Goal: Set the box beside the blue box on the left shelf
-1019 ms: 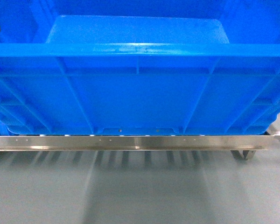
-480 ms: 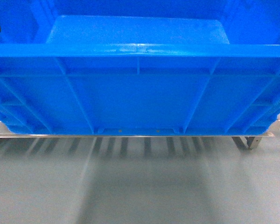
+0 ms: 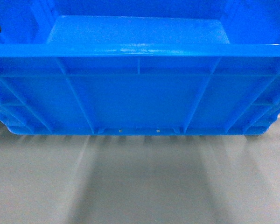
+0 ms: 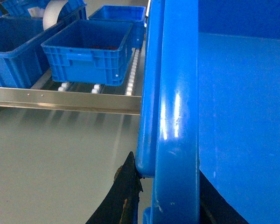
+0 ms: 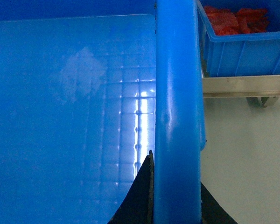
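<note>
Box [image 3: 140, 93] fills the head view edge to edge, carried off the floor by its two side rims and hanging over grey floor [image 3: 140, 186]. Big, rigid, ribbed plastic and empty inside, so I'd judge it light for its size but awkward, and that glossy rolled rim looks slippery. The rims are the sensible grip, one each side, and that is where both arms are. Left gripper [image 4: 175, 196] straddles the left rim, one dark finger [image 4: 123, 196] outside the wall and one inside, jaws clamped on it. Right gripper [image 5: 175, 196] does likewise on the right rim, pinching it between its fingers. The shelf [image 4: 65, 99] I'm backing away from lies at eleven o'clock in the left wrist view, roller tracks showing beside the smaller blue box [image 4: 88, 51]; there's free track between that one and the carried crate. If the left shelf has rollers too, the box may coast once set down.
</note>
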Controlling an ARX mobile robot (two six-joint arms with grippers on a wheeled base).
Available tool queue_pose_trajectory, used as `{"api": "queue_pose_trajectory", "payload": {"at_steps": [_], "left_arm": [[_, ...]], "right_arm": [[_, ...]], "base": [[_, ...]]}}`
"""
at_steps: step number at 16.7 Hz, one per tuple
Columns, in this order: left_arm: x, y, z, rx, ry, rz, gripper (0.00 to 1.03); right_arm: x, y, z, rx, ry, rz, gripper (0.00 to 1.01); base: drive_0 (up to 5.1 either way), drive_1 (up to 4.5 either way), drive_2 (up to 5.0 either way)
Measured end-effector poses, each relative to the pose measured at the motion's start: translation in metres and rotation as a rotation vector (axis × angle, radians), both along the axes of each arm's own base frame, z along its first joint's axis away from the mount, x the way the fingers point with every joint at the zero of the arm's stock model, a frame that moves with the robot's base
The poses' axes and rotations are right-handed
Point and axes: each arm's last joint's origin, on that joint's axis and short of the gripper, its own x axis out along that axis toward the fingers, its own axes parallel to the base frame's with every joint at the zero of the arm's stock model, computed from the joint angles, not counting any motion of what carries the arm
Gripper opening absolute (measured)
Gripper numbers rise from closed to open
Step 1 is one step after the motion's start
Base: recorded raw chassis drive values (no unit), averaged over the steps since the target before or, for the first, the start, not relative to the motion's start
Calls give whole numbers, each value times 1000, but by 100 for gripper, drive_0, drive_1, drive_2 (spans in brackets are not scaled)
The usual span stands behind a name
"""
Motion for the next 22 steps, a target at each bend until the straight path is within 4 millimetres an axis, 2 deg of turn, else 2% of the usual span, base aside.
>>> {"api": "queue_pose_trajectory", "payload": {"at_steps": [22], "left_arm": [[0,0,-1,0,5,-1,16]], "right_arm": [[0,0,-2,-1,5,0,8]], "base": [[0,0,0]]}}
